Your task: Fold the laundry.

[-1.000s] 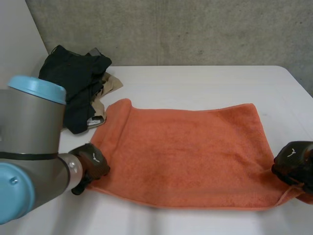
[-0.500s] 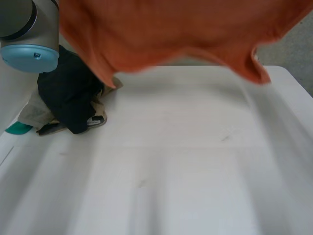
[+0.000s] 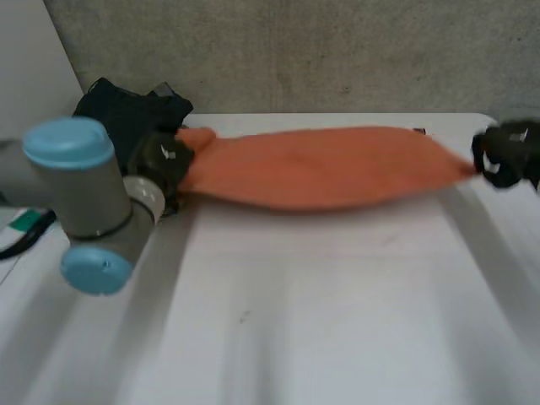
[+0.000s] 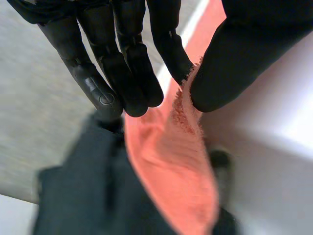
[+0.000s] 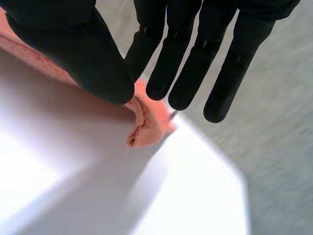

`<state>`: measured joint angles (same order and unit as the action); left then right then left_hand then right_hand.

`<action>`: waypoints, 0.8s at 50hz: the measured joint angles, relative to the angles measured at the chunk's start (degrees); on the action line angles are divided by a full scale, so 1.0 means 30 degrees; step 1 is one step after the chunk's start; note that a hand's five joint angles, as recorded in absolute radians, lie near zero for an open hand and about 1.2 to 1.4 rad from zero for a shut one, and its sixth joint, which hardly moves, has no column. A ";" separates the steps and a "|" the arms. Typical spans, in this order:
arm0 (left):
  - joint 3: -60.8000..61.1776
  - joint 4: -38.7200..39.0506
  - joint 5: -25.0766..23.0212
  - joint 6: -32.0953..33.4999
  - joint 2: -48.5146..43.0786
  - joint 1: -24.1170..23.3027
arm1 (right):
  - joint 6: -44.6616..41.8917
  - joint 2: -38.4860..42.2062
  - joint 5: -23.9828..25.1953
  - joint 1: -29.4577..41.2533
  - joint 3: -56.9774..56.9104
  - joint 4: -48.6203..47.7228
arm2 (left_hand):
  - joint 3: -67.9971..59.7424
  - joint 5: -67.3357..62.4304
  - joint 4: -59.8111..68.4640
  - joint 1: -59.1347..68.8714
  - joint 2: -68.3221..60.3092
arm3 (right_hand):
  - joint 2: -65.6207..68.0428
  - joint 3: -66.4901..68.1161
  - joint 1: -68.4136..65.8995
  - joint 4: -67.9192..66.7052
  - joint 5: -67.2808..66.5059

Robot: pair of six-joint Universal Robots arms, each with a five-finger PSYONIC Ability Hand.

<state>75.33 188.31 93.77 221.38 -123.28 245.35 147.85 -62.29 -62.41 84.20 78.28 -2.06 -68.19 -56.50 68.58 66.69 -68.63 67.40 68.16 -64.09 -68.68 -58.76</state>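
The towel [image 3: 321,173] is stretched out along the table's [image 3: 321,295] far side, between the two hands. The left hand [image 3: 164,160] pinches one end between thumb and fingers, and the right hand [image 3: 506,153] pinches the other end at the table's far corner.

My orange towel [image 3: 321,167] hangs drawn out long between my hands, spread open in a smooth, wide sheet that bellies low over the far part of the tabletop [image 3: 337,295]. My left hand [image 3: 164,160] pinches one end, just beside the heap of dark clothes [image 3: 126,114]. My right hand [image 3: 506,152] pinches the other end by the far right corner.
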 measured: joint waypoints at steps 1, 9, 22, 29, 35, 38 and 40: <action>0.0390 0.0020 -0.0053 -0.0003 -0.0082 -0.0023 | -0.0533 0.0067 0.0110 -0.0143 0.0379 0.0490 | 0.0000 -0.0015 0.0000 0.0000 0.0000 | 0.0000 0.0002 0.0000 -0.0002 0.0000; 0.3068 -0.1020 -0.0096 0.0076 0.0857 -0.0532 | -0.6168 -0.0799 0.0102 -0.1452 0.1976 0.6206 | 0.0000 -0.0014 0.0000 0.0000 0.0000 | 0.0000 0.0000 0.0000 -0.0002 -0.0003; 0.4556 -1.2023 0.1299 -0.0364 0.5050 -0.3026 | -1.5012 -0.4026 -0.0564 -0.3965 0.1877 1.7556 | 0.0000 -0.0005 0.0000 0.0000 -0.0002 | 0.0000 0.0002 0.0000 -0.0005 -0.0017; 0.2921 -1.1815 0.1811 -0.0746 0.4345 -0.2841 | -1.1896 -0.3100 0.0622 -0.2946 0.1613 1.5059 | 0.0000 0.0000 0.0000 0.0000 -0.0002 | -0.9618 -0.9624 0.8501 0.9536 0.9790; 0.0404 -1.0105 0.2423 -0.0898 0.3357 -0.2330 | -0.7138 -0.2228 0.1979 -0.2267 0.2163 1.0157 | 0.0000 0.0000 0.0000 0.0000 -0.0002 | -1.2896 -1.3083 1.1596 1.3251 1.3739; -0.0822 -0.9610 0.2567 -0.0997 0.2962 -0.2126 | -0.5359 -0.1907 0.2254 -0.2054 0.2599 0.8076 | 0.0000 -0.0002 0.0000 0.0000 0.0000 | -1.3074 -1.3221 1.1737 1.3541 1.4006; -0.1610 -0.9390 0.2614 -0.1088 0.2672 -0.1993 | -0.4421 -0.1726 0.2330 -0.1911 0.2870 0.6983 | 0.0000 -0.0002 0.0000 0.0000 -0.0002 | -1.3074 -1.3224 1.1737 1.3550 1.4045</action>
<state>70.50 160.14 101.61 218.12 -115.26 239.37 134.59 -67.47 -55.42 78.46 86.89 18.89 -68.19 -56.51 68.58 66.69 -68.63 28.18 28.49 -28.88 -28.03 -16.62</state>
